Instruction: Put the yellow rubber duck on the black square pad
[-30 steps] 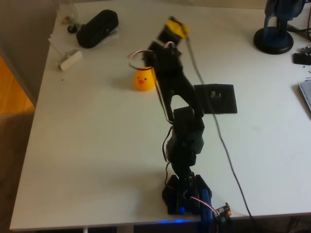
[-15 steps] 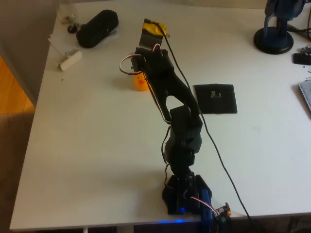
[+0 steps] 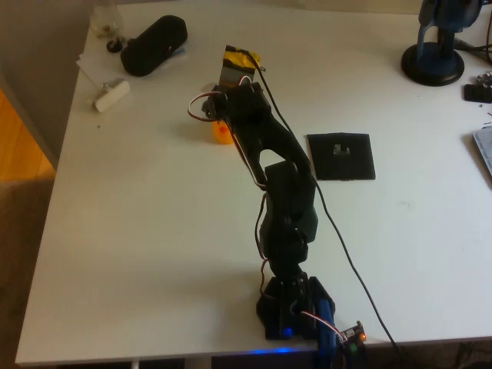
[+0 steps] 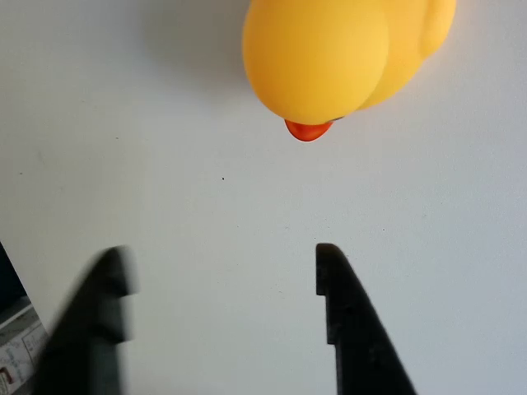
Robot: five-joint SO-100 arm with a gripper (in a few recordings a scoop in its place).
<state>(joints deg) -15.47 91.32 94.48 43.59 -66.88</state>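
Yellow rubber duck [image 4: 329, 58] cropped by the wrist view's top edge; gripper [image 4: 222, 271] spread, empty

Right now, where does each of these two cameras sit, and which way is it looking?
Overhead view: sits above the white table, looking down; the whole black arm shows, over the small glossy yellow rubber duck.
Wrist view: rides the arm, facing the tabletop; the open gripper shows its two dark fingers.
Shared: both show the duck.
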